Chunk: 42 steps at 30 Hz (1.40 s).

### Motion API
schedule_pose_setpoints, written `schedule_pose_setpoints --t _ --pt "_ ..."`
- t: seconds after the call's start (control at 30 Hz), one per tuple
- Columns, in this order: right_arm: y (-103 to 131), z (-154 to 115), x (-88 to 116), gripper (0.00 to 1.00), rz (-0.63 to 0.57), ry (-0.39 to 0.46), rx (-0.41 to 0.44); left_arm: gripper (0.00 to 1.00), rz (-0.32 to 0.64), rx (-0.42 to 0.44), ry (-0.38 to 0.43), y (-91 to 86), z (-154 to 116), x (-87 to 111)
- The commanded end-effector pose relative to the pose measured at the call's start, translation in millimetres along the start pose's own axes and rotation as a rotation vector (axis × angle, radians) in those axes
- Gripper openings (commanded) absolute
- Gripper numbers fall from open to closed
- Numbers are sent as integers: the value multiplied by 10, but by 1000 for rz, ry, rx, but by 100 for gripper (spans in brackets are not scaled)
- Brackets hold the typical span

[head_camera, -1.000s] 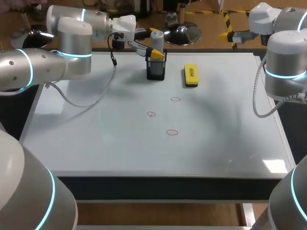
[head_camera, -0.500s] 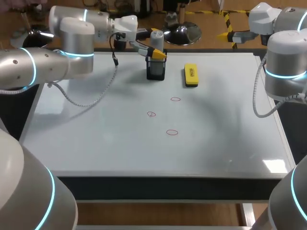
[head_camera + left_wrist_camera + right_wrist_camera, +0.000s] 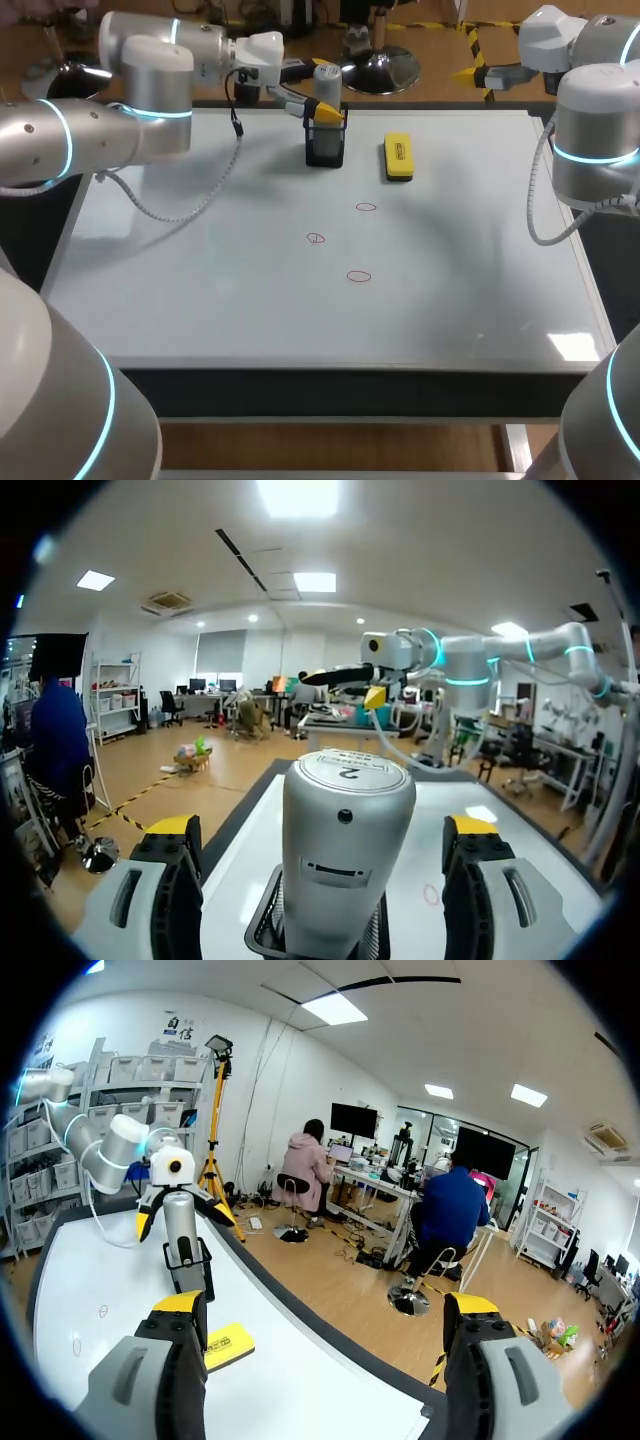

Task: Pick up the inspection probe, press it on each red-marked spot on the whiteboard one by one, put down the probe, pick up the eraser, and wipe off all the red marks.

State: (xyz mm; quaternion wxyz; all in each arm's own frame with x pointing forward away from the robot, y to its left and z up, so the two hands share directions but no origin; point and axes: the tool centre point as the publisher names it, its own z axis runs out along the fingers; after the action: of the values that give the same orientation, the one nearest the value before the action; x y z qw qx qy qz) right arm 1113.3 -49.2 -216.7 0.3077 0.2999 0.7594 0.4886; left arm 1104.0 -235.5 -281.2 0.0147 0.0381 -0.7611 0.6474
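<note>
**Left hand straddles the probe**

Three red marks (image 3: 316,238) sit mid-frame on the table (image 3: 200,300). Beyond them, at upper middle, the eraser (image 3: 398,157) lies beside the holder (image 3: 325,148), where the probe (image 3: 327,82) stands upright. The left hand (image 3: 322,825) is spread wide around the probe, clear of it. The right hand (image 3: 325,1304), at upper right, gapes wide.

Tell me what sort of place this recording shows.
Probably a robotics lab test bench: a left arm and a right arm flank a whiteboard tabletop holding an inspection probe in a black holder, a yellow eraser and drawn red marks.
</note>
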Motion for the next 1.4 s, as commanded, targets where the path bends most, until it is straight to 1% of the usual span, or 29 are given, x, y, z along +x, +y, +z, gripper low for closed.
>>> schedule_pose_setpoints --t 0.03,0.27,0.4,0.47,0.6,0.77,0.97,1.13,1.4 --pt "-1 2 -4 100 0 1 1 0 -3 0 1 10 15 -9" --pt "-1 2 -4 100 0 1 1 0 13 2 12 18 -30 23" --pt "-1 2 -4 100 0 1 1 0 25 4 7 -15 -61 52" --pt "-1 2 -4 100 0 1 1 0 33 8 5 -59 -70 71" --pt "-1 2 -4 100 0 1 1 0 48 8 -1 -170 -66 120" --pt "-1 2 -4 100 0 1 1 0 53 13 -30 -303 -89 149" --pt "-1 2 -4 100 0 1 1 0 56 12 -40 -509 -118 136" --pt "-1 2 -4 100 0 1 1 0 61 -9 -62 -684 -142 148" --pt "-1 2 -4 100 0 1 1 0 88 2 -63 -935 -178 169"
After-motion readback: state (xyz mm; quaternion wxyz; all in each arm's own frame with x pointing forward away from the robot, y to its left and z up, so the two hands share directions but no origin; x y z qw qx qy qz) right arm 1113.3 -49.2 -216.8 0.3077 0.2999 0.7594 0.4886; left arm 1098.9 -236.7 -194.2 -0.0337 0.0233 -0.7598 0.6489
